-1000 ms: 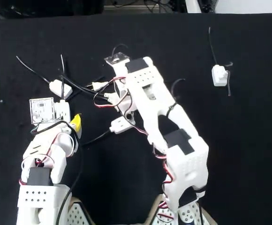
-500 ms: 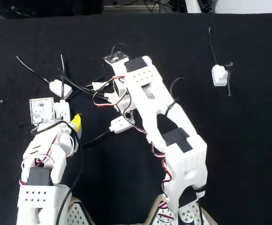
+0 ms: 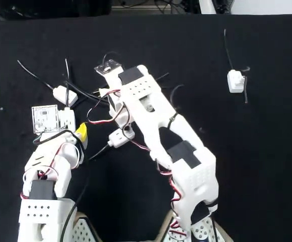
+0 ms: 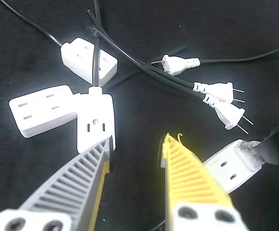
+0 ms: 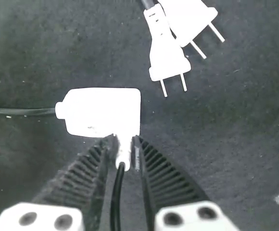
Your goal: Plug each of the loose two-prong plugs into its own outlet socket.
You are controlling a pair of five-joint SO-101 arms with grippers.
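White socket point(image 5: 101, 111) on a black cord lies on the black bench point(image 3: 267, 151), roughly in the middle of the high view, and the other things are placed from it. The right gripper point(image 5: 124, 141) stands right at this socket, its fingers drawn narrow on a white plug point(image 5: 123, 155) whose black cord runs back between them. The plug's front touches the socket's near side; its prongs cannot be seen, so how far it is seated cannot be told.

Just beyond the socket, on the side away from the right gripper, lie two loose plugs point(image 5: 166, 57) side by side with bare prongs. A third plug point(image 4: 178, 63) lies a little farther off, its own cord running away from it.

The left gripper point(image 4: 135, 142) hangs just left of the socket in the high view, fingers part open with nothing between them. Its grey finger point(image 4: 82, 178) ends just beside a white outlet point(image 4: 96, 120). This outlet touches a square tap point(image 4: 41, 109), which lies farther still from the socket. A small block point(image 4: 89, 60) sits behind those two, under crossing black cords.

Well apart from the socket, far to its right in the high view, a lone adapter point(image 3: 235, 80) rests beside a thin cord.
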